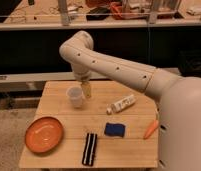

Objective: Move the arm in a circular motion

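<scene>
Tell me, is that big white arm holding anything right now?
Nothing, as far as can be seen. The arm ends in a tan tool hanging beside the white cup, gripping no object.

Wooden table (pixel 54 92) carries cup (pixel 75 96), plate (pixel 44 134), sponge (pixel 114 130), carrot (pixel 151 129); jaws (pixel 86 90) above.

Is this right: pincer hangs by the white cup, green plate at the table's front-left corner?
Not quite. The plate is orange, not green, as the camera view shows. The rest holds: the pincer hangs by the white cup, and the plate sits at the table's front-left corner.

no readable text, labels or numbers
</scene>
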Controlling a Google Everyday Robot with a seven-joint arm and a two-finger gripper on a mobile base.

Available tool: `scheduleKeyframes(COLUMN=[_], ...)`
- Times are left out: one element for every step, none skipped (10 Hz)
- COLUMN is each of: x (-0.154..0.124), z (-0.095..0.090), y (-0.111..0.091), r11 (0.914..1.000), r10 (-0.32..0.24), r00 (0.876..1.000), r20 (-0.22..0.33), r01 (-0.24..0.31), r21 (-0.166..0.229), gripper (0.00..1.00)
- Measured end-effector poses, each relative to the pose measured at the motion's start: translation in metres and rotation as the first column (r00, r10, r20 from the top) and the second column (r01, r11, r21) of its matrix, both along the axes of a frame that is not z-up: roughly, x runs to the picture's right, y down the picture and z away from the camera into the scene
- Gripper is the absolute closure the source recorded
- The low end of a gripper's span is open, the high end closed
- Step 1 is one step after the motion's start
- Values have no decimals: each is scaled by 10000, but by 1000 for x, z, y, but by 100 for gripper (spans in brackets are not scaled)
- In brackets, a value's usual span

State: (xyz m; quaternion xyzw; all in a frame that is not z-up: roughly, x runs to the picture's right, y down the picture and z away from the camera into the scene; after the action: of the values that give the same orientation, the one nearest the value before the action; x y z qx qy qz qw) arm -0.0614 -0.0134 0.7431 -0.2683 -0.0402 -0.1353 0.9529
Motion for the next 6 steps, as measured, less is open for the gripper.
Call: scheduleKeyframes(x=[18, 36, 59, 85, 117, 137], z=[10, 18, 25, 33, 42, 47], y=[-1, -3, -2, -2, 2, 4], r11=[9997, 9988, 9971, 9948, 9901, 9865], r10=[253, 475, 731, 975, 1320, 1530], r00=[9996, 9986, 9968, 9940, 9885, 9843], r20=[-114, -211, -327, -503, -735, -878], r01=[-254, -477, -737, -989, -1350, -1574], r21=[-62, -100, -196, -249, -374, -453], gripper=[20, 20, 20, 20, 20, 20])
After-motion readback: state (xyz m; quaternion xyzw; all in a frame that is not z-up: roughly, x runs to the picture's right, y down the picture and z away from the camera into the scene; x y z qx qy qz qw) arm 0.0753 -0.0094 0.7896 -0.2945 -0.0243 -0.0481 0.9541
